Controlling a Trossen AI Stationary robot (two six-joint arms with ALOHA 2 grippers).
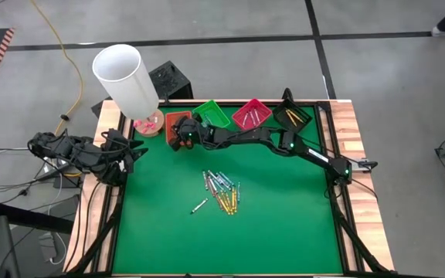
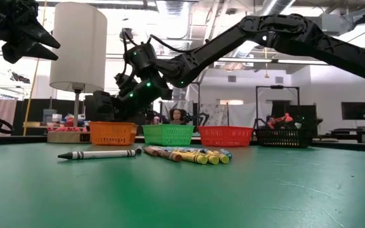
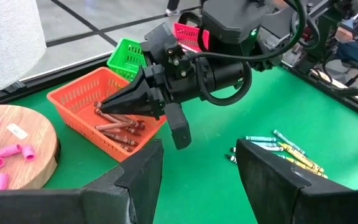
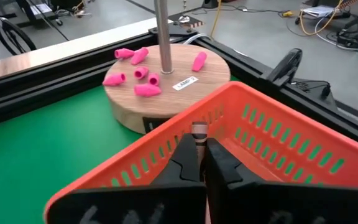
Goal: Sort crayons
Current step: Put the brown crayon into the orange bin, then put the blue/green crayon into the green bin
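Several crayons (image 1: 222, 191) lie in a loose heap on the green mat, and one (image 1: 199, 206) lies apart nearer the front. More reddish-brown crayons (image 3: 120, 126) lie in the orange tray (image 1: 178, 121) at the far left. My right gripper (image 4: 199, 150) reaches over that tray, slanting down, shut on one crayon (image 4: 199, 132). My left gripper (image 3: 199, 163) waits open at the table's left edge, touching nothing. My right gripper pinches a reddish-brown crayon between its two fingertips (image 4: 185, 155). The crayon runs along the fingers, and its pale-banded end (image 4: 199, 130) sticks out beyond them. The fingers come from the table's right, slanting down. The crayon is clear of the mat, over the orange tray (image 3: 79, 102).
Green (image 1: 212, 114), red (image 1: 251, 113) and black (image 1: 293, 116) trays stand in a row along the far edge, right of the orange one. A lamp with a white shade (image 1: 126, 73) stands on a round wooden base (image 1: 151, 123) strewn with pink erasers, just left of the orange tray.
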